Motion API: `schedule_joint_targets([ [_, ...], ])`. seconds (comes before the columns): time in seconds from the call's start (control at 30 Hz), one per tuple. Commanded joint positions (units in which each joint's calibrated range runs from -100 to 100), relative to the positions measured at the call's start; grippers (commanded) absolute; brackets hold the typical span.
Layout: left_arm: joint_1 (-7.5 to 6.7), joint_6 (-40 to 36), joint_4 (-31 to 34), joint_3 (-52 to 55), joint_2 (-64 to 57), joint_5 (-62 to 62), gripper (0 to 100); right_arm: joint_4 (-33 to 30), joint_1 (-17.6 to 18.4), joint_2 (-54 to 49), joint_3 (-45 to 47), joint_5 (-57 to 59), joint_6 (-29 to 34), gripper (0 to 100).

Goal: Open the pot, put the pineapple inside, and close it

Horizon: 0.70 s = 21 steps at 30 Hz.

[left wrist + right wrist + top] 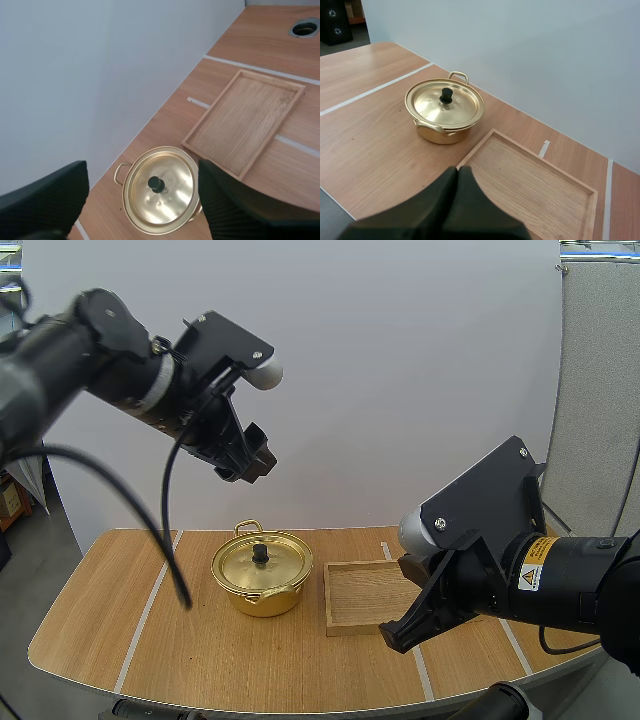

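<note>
A gold pot (262,575) stands on the table with its lid on, black knob (260,554) upright. My left gripper (247,464) hangs high above and slightly in front of it. In the left wrist view its fingers (50,200) stand wide apart, open and holding nothing, with the pot (161,192) far below between them. My right gripper (397,636) hovers low over the near edge of the wooden tray (362,592). Its fingers (458,175) lie together as one dark wedge, shut on nothing, pointing toward the pot (445,107).
The wooden tray (530,182) lies bare just right of the pot, also under the left wrist camera as the tray (245,120). White lines cross the wooden table (120,610). A round cable hole (305,28) sits beyond the tray.
</note>
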Motion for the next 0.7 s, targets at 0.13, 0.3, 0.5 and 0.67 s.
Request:
schedule_joint_targets([
  [0.13, -0.03, -7.7, 5.1, -0.3, -20.2, 6.4, 100, 0.0, -0.2, -0.5, -0.2, -0.4, -0.1, 0],
  [0.3, -0.03, -10.2, 5.1, 2.6, -26.3, 6.4, 100, 0.1, -0.2, -0.5, -0.2, -0.4, -0.1, 0],
  [0.5, -0.03, -11.0, 5.1, 9.1, -33.6, 6.4, 3, 1.4, -0.2, -0.5, -0.2, -0.4, -0.1, 0],
  [0.67, -0.03, -11.7, 5.1, 17.0, -41.3, 6.4, 0, 0.7, -1.5, -0.6, -0.2, -0.4, -0.2, 0],
])
